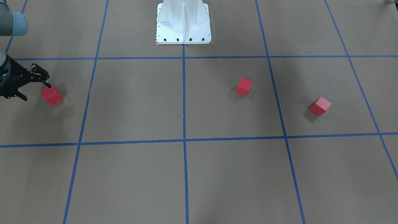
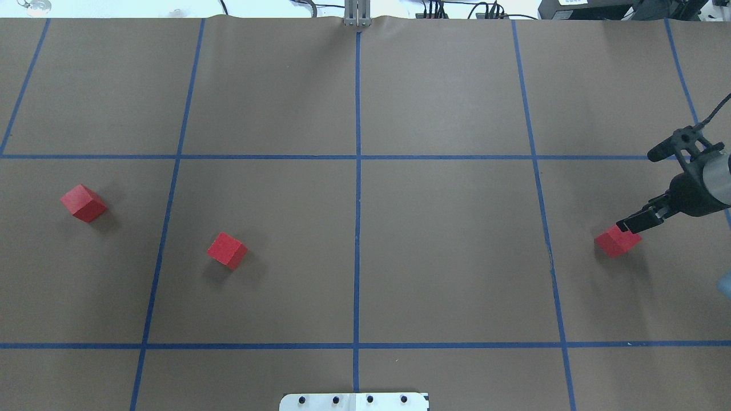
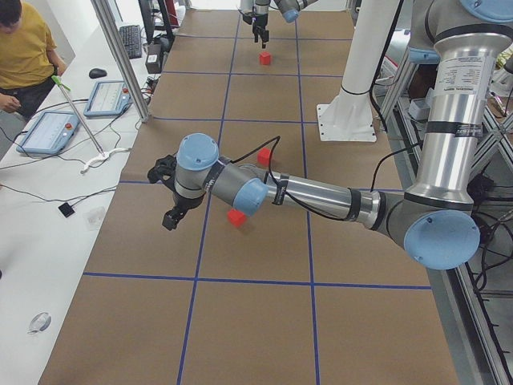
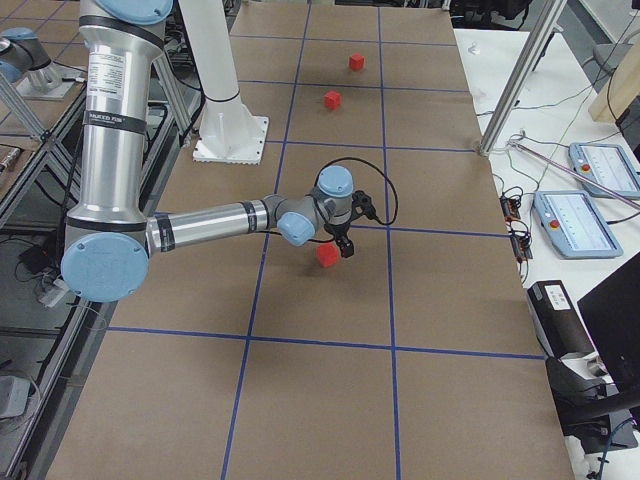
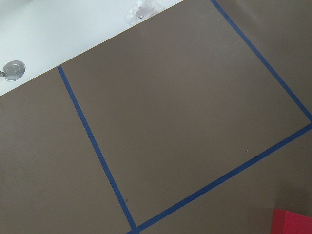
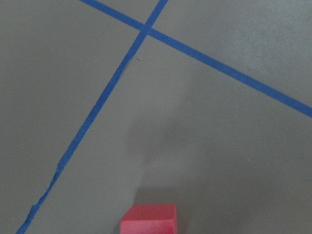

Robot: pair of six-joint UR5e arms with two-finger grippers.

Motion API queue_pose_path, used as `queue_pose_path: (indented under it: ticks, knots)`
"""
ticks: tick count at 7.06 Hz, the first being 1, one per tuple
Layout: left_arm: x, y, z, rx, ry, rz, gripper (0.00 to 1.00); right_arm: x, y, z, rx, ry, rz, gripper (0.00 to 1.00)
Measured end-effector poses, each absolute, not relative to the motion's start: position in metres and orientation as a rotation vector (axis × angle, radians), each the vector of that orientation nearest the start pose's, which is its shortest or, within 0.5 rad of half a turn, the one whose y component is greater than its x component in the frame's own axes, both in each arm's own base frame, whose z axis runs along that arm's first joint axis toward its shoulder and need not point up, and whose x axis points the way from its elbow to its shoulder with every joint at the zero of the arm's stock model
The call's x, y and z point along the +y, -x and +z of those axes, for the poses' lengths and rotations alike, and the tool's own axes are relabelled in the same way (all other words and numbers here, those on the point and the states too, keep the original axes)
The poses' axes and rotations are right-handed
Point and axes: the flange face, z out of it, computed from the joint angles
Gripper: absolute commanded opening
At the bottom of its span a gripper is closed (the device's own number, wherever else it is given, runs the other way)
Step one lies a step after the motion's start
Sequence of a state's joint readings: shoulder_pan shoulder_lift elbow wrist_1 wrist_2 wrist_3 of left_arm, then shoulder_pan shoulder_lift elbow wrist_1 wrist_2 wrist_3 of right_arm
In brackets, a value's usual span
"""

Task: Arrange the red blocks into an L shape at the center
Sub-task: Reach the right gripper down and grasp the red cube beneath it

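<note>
The right gripper (image 1: 34,91) is holding its jaws spread wide, grasping nothing, one tip hovering at the first red block (image 1: 52,95) on the desk's (image 1: 199,174) right side. The front view is showing that spread. The left gripper (image 3: 170,218) is appearing only from the side, so I cannot tell its jaws. The second red block (image 1: 244,86) and third red block (image 1: 320,106) are lying apart on the left half.

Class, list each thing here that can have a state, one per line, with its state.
right end effector: open, at the right block, not gripping it
left end effector: cannot tell open or shut
right block: resting on table, ungripped
middle block: resting on table, free
left block: resting on table, free
</note>
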State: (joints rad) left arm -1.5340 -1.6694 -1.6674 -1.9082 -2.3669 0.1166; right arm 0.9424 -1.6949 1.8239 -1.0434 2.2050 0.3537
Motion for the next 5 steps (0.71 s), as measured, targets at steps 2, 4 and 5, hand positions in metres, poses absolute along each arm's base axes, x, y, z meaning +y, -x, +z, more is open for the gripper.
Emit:
queue_pose_path:
  ticks: [2, 4, 5]
  knots:
    - [-0.550, 0.042, 0.519, 0.759, -0.537, 0.354, 1.00, -0.409, 0.234, 0.545, -0.811, -0.251, -0.475, 0.98]
    - [-0.550, 0.042, 0.518, 0.759, -0.537, 0.354, 1.00, -0.403, 0.245, 0.559, -0.797, -0.219, -0.486, 0.96]
    - [-0.550, 0.042, 0.519, 0.759, -0.537, 0.354, 1.00, -0.402, 0.248, 0.566, -0.791, -0.206, -0.489, 0.78]
